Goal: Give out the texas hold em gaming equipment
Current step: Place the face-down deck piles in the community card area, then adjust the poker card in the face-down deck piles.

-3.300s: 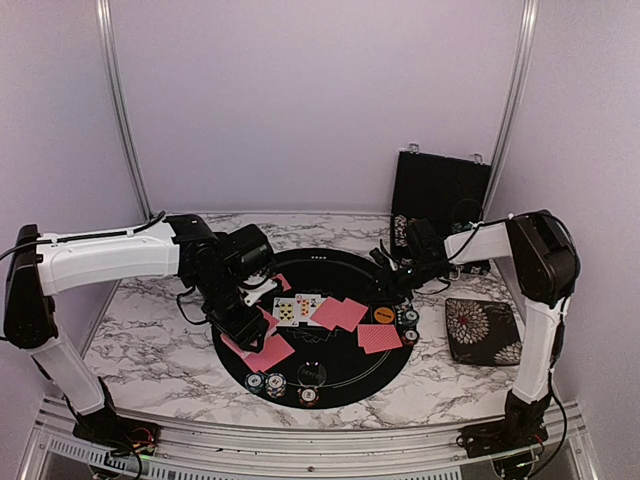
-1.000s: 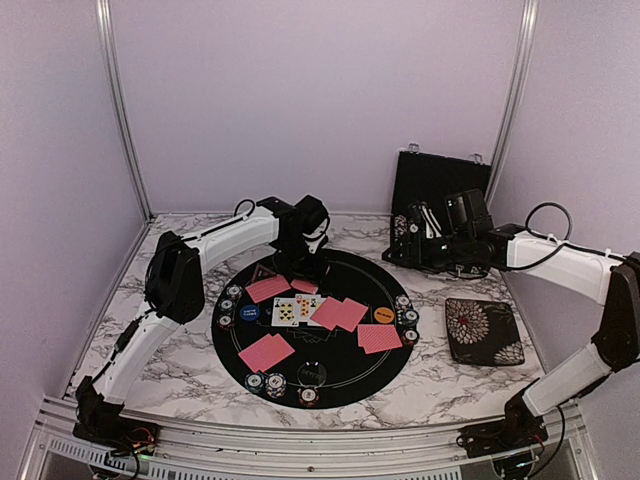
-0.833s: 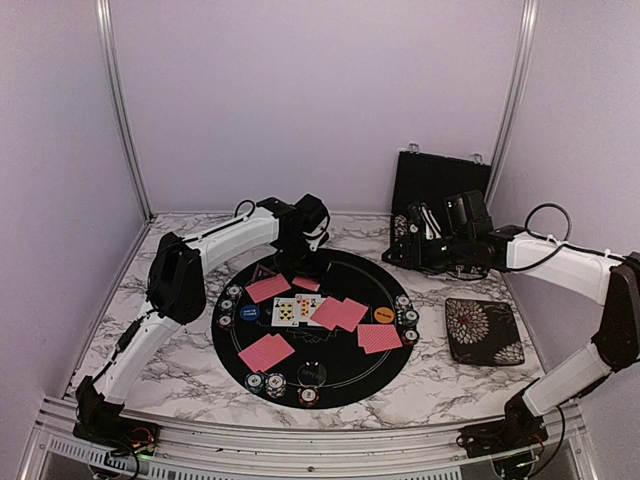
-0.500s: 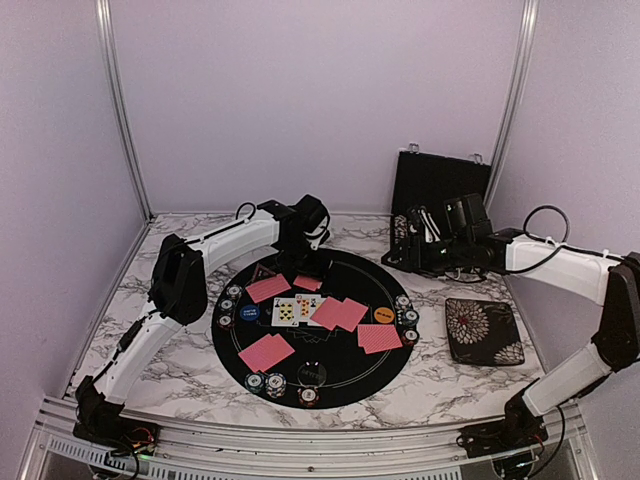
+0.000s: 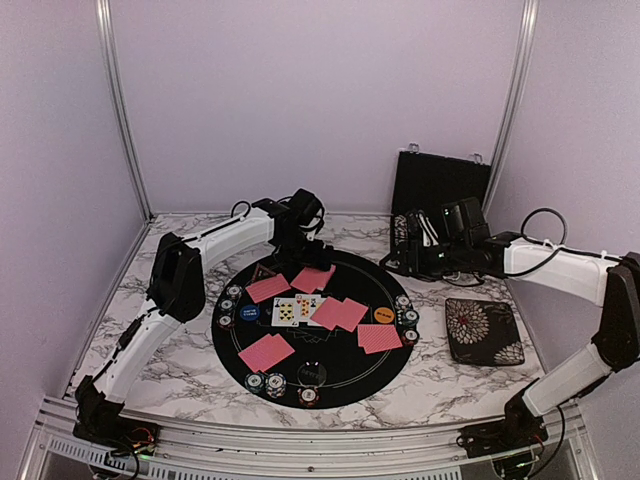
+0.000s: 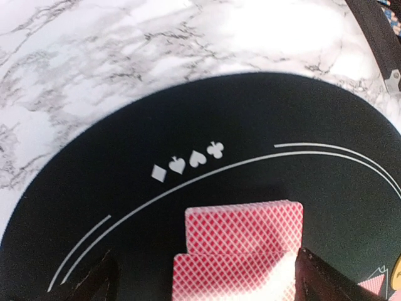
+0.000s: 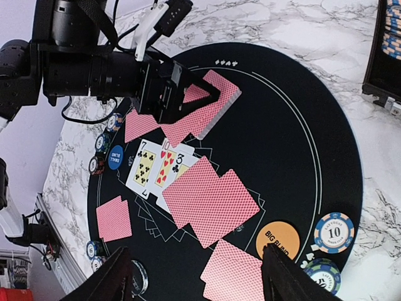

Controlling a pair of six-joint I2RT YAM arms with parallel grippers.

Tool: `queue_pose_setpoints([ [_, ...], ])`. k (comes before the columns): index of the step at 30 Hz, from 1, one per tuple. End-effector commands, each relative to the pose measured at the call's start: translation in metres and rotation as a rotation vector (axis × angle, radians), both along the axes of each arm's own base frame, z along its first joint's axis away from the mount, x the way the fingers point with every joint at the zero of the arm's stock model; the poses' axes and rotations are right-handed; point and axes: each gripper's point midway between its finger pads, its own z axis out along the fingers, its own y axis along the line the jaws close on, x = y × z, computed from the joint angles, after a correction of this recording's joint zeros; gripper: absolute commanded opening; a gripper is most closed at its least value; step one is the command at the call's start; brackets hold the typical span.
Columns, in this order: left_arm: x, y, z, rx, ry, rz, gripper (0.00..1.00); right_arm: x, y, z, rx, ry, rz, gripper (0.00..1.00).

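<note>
Your left gripper (image 6: 205, 262) gaped wide, gripping nothing, its fingers (image 6: 94, 281) flanking two red-backed cards (image 6: 243, 237) on the black mat (image 6: 113, 207). Your right gripper (image 7: 199, 260) spread empty too.

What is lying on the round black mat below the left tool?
Two overlapping red-backed cards lie on the mat, between the fingers of the open left tool. Their faces are turned down, so they cannot be seen.

A matt black mat (image 5: 345, 380) on a smooth marble-patterned tabletop (image 5: 160, 340); red-backed cards (image 6: 241, 235) look like paper.
</note>
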Motion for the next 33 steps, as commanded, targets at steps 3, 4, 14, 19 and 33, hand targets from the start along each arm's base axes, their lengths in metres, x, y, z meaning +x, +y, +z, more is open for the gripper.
queue_pose_setpoints([
  [3, 0.027, -0.004, 0.094, -0.122, -0.187, 0.023, 0.99, 0.002, 0.007, 0.007, -0.031, -0.032, -0.019, 0.68],
  [4, 0.028, 0.000, 0.105, -0.114, -0.211, 0.033, 0.99, 0.002, 0.008, 0.008, -0.033, -0.034, -0.021, 0.68],
  [14, 0.001, 0.037, 0.177, -0.120, -0.288, 0.053, 0.99, 0.008, 0.006, 0.016, -0.117, -0.096, -0.067, 0.73],
  [19, -0.021, 0.067, 0.176, -0.080, -0.275, 0.075, 0.99, 0.009, 0.006, 0.016, -0.155, -0.110, -0.094, 0.74],
  [33, -0.085, 0.093, 0.057, 0.162, -0.080, -0.009, 0.68, 0.008, 0.001, 0.016, -0.173, -0.105, -0.129, 0.71],
])
